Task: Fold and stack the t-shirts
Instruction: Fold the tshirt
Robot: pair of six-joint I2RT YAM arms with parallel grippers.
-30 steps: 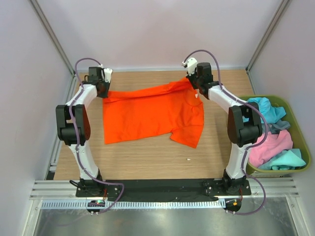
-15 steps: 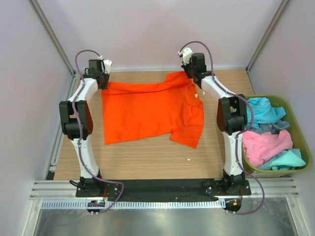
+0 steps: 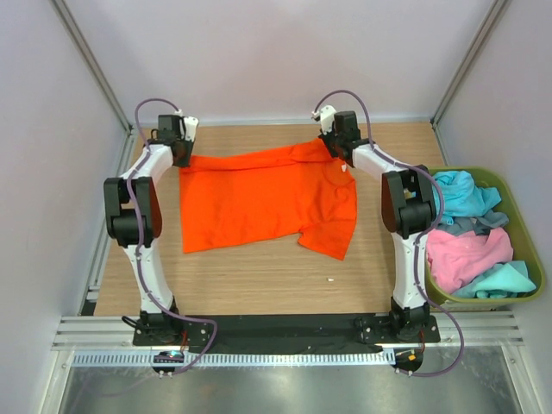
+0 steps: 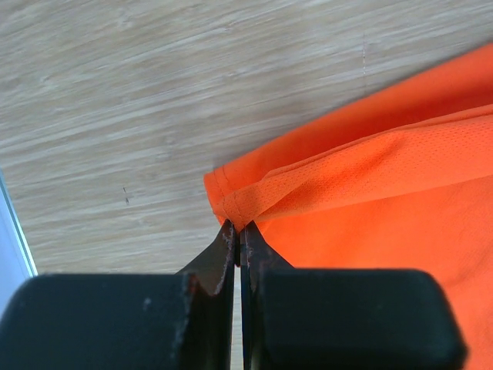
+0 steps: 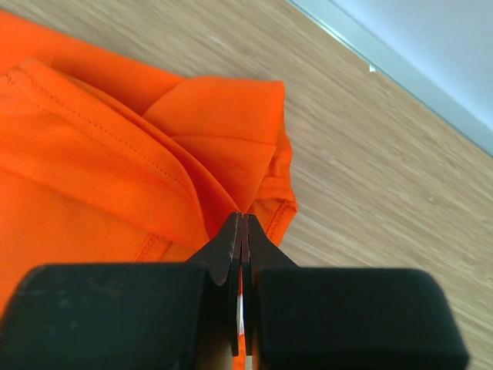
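Observation:
The bright orange t-shirt (image 3: 263,198) lies spread across the wooden table. My left gripper (image 3: 183,156) is shut on its far left corner, the hem pinched between the fingertips in the left wrist view (image 4: 239,223). My right gripper (image 3: 332,145) is shut on its far right edge near the collar, a fold of cloth pinched in the right wrist view (image 5: 243,220). The orange cloth fills much of both wrist views (image 4: 385,200) (image 5: 100,154). Turquoise (image 3: 461,190), pink (image 3: 470,250) and grey (image 3: 487,222) t-shirts lie bunched in the bin.
An olive-green plastic bin (image 3: 529,226) stands at the table's right edge. White walls and metal frame posts (image 3: 90,65) close in the back and sides. A small white speck (image 3: 329,279) lies on the wood near the front.
Both grippers carried the shirt's far edge toward the back of the table, then came slightly nearer and lower; the far edge now lies flatter. Both stay shut on the cloth.

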